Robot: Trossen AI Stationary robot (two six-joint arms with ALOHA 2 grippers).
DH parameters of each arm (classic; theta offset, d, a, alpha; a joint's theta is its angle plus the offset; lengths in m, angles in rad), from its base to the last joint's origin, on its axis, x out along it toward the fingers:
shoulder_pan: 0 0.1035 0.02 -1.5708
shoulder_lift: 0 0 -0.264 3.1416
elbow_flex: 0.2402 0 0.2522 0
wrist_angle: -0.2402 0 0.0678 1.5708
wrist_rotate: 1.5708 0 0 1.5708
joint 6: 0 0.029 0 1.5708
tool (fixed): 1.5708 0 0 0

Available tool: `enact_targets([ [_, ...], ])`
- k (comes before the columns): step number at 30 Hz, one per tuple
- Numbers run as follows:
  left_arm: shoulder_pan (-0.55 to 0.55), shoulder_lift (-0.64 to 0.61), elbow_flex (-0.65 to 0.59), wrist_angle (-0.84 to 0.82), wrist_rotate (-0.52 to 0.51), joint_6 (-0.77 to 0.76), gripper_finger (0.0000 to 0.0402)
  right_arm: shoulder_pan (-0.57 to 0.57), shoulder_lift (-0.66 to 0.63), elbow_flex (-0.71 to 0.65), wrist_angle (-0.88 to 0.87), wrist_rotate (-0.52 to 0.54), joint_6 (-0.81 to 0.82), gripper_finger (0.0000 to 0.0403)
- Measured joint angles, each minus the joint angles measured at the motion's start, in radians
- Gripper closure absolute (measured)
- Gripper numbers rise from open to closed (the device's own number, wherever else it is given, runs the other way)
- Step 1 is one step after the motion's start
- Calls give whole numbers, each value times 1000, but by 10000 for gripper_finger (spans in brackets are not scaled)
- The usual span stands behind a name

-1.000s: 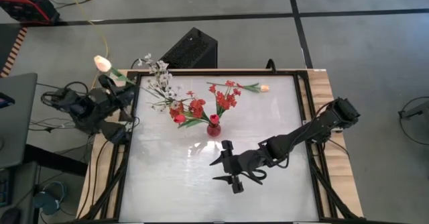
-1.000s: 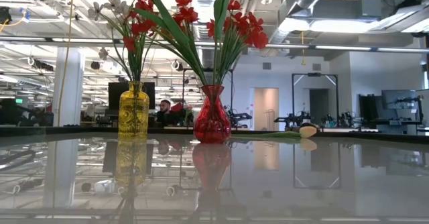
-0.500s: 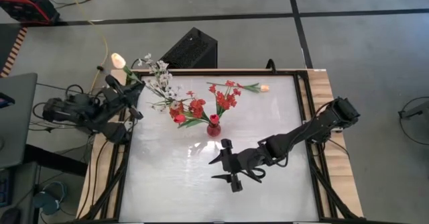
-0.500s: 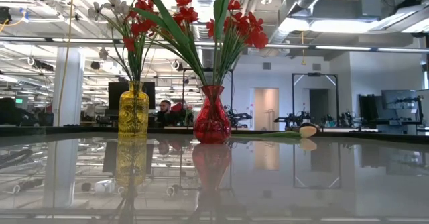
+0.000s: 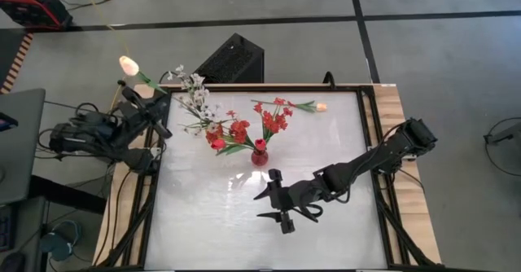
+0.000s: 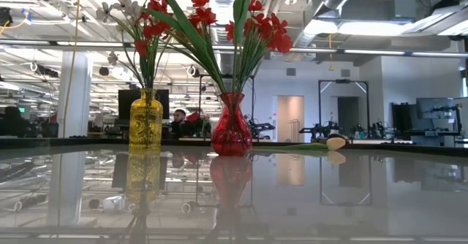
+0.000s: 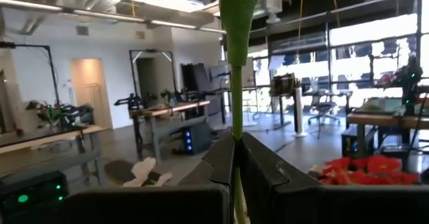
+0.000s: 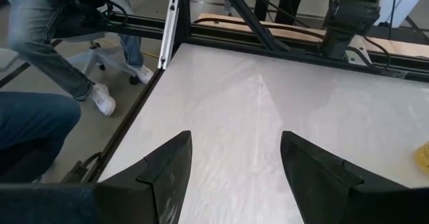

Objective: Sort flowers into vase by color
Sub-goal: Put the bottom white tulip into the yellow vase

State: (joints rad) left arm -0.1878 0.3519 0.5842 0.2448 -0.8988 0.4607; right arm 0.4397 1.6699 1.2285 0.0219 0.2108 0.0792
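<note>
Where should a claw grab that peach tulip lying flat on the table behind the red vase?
Grip the peach tulip mid-stem, coming straight down from above. It lies flat with its green stem running toward the red vase, so the bare stretch near the bud is probably clearest of the red flowers. Close across the stem, not on the bud.

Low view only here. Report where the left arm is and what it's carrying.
Observer: The left gripper is out of view, so I can't tell what it's carrying.
Operator: Now give me the right gripper.
Observer: The right gripper is out of view too.
Operator: Say where the tulip's bud sits.
Observer: On the table, to the right of the red vase.
</note>
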Motion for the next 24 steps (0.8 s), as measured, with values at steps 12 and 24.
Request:
enact_targets([
  [12,52,0,0,-216,-4,-122,401,0,0,0,0,0,0,148],
  [24,155,-35,-161,-198,74,-297,401,0,56,0,23,-3,0,148],
])
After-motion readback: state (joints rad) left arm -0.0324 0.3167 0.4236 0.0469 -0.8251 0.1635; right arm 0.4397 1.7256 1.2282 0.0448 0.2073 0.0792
